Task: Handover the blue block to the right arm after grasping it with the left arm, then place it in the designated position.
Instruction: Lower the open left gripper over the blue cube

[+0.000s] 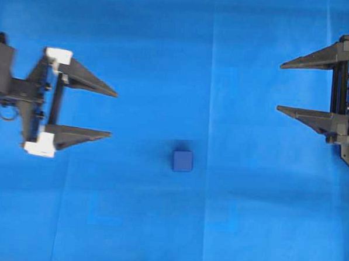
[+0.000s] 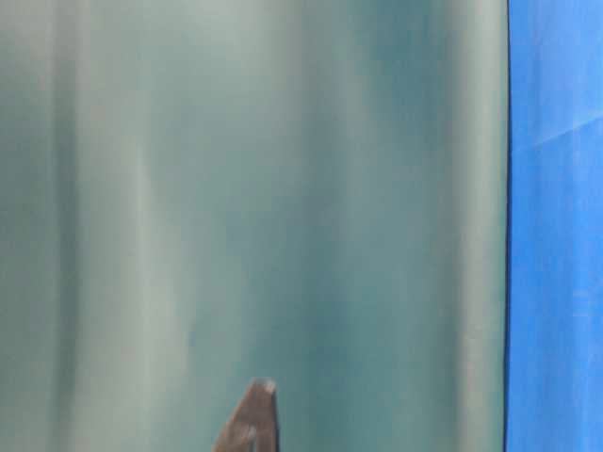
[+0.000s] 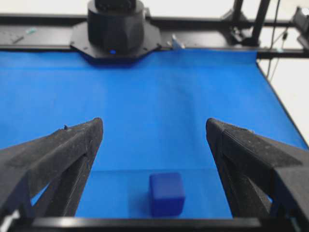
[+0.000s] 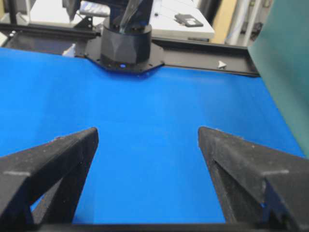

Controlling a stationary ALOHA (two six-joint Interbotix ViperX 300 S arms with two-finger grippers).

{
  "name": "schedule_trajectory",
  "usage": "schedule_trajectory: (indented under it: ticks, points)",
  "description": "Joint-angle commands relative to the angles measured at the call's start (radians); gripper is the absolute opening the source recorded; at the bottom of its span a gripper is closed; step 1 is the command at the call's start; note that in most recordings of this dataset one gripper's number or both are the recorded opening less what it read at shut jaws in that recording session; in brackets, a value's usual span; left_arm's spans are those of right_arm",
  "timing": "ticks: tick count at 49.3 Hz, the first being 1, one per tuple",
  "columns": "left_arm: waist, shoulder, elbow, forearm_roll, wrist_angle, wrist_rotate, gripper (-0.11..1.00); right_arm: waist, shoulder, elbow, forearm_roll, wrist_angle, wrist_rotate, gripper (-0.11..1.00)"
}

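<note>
The blue block [image 1: 183, 161] sits alone on the blue cloth [image 1: 226, 39], near the middle of the overhead view. From the left gripper [image 1: 112, 114] it lies at about four o'clock, well apart from the fingertips and touching neither finger. That gripper's jaws stand wide apart with nothing between them. In the left wrist view the block [image 3: 167, 193] appears low in the gap between the two fingers. The right gripper [image 1: 280, 87] waits at the block's two o'clock, jaws also spread wide and empty. The table-level view is mostly a pale blur, the green backdrop beyond the table.
</note>
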Motion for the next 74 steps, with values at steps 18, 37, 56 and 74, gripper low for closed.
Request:
schedule_trajectory:
  ticks: [18,37,56,74]
  points:
    - [-0.066,0.259,-0.281,0.003,-0.005,-0.003,0.92,-0.003,0.011,-0.028,0.003,-0.025,0.000,0.98]
    - [-0.069,0.405,-0.456,0.002,0.078,-0.003,0.92,-0.003,0.018,-0.026,0.002,-0.049,0.000,0.98]
    - [-0.048,0.449,-0.514,0.002,0.146,-0.002,0.92,-0.003,0.021,-0.026,0.002,-0.052,0.000,0.98]
    - [-0.044,0.453,-0.597,0.002,0.446,-0.003,0.92,-0.003,0.021,-0.026,0.002,-0.052,0.002,0.98]
